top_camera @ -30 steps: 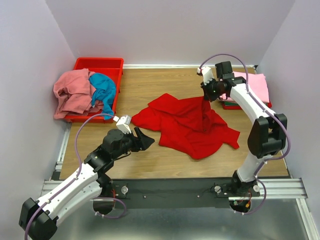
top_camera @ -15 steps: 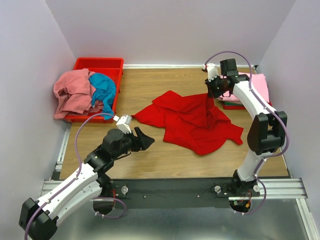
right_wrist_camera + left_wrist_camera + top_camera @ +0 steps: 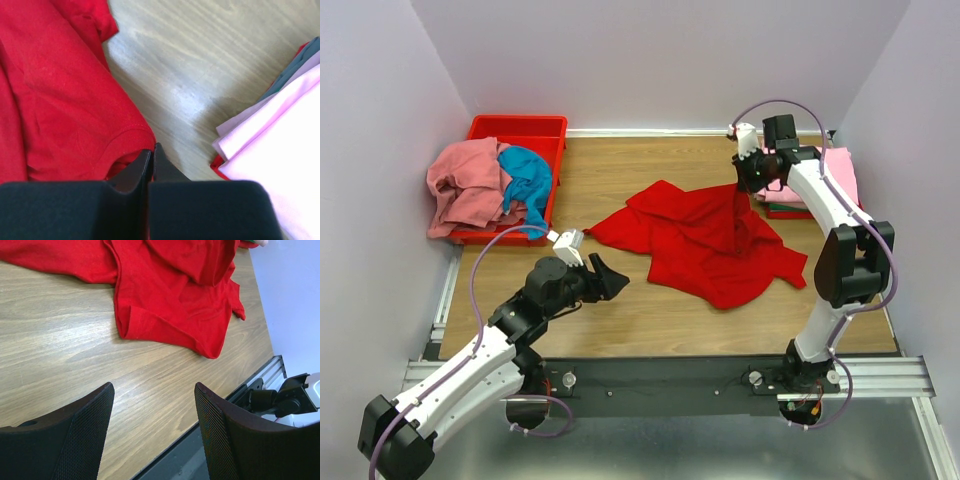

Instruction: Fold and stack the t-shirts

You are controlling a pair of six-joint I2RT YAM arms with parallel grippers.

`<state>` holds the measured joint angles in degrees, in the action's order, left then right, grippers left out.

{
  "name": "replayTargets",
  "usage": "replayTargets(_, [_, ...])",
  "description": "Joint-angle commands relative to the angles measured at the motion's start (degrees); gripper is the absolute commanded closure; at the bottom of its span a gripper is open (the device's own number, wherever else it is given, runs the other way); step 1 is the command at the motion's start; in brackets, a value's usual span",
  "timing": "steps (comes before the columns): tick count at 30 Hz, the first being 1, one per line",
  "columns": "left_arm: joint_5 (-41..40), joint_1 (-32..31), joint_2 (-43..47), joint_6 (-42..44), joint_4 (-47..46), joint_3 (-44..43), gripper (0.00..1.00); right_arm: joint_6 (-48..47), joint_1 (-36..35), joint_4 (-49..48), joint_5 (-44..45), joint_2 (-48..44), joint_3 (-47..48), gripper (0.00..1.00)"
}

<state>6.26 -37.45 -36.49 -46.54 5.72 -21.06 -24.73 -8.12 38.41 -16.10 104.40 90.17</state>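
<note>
Red t-shirt [image 3: 695, 250] lay crumpled, long axis running left to right, I saw; my right gripper [image 3: 739, 188] pinched its raised far edge, left gripper [image 3: 612, 278] gaped wide.

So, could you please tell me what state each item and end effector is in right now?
Red t-shirt: unfolded, crumpled on the table, one part lifted by the right end effector.
Right end effector: shut on the red t-shirt.
Left end effector: open, holding nothing.
Light pink t-shirt: folded, on top of the stack.
Salmon pink t-shirt: unfolded, heaped over the red bin's edge.
Teal t-shirt: unfolded, draped over the bin.
</note>
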Motion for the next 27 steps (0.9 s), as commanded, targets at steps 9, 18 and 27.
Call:
replayTargets(9, [0.0, 0.4, 0.5, 0.6, 0.0, -1.7, 0.27, 1.9, 0.8, -0.9, 1.2, 0.9, 3.4, 0.91])
replayTargets(18, [0.4, 0.4, -2.5, 1.3, -1.8, -2.8, 0.27, 1.7, 0.8, -0.9, 0.4, 0.6, 1.9, 0.72])
replayTargets(27, [0.5, 0.4, -4.2, 2.1, -2.6, -3.7, 0.27, -1.8, 1.0, -0.4, -1.8, -6.0, -2.7, 0.59])
